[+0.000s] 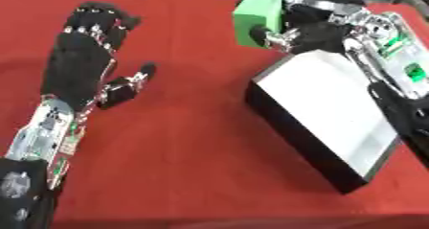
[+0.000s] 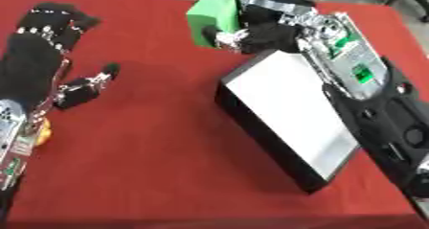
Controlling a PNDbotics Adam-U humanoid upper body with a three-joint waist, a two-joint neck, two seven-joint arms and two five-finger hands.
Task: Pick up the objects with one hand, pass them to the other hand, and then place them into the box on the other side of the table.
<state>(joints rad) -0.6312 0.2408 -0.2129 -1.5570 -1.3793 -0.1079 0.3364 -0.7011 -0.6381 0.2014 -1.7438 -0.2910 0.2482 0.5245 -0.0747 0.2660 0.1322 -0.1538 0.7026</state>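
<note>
Nearest, the box (image 1: 331,113) sits empty toward the table's (image 1: 193,175) right edge; the right hand (image 1: 314,29) grips the green block (image 1: 255,19) just beyond its far end, release pending. Left hand (image 1: 80,60) moves with fingers spread, empty.

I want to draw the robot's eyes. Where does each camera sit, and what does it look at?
Left eye view: in the head, looking down at the red table; left robot hand open, right robot hand holding a green block.
Right eye view: beside it in the head, looking down too; both arms show.
Shared: the same moment, with the box and block in both.
</note>
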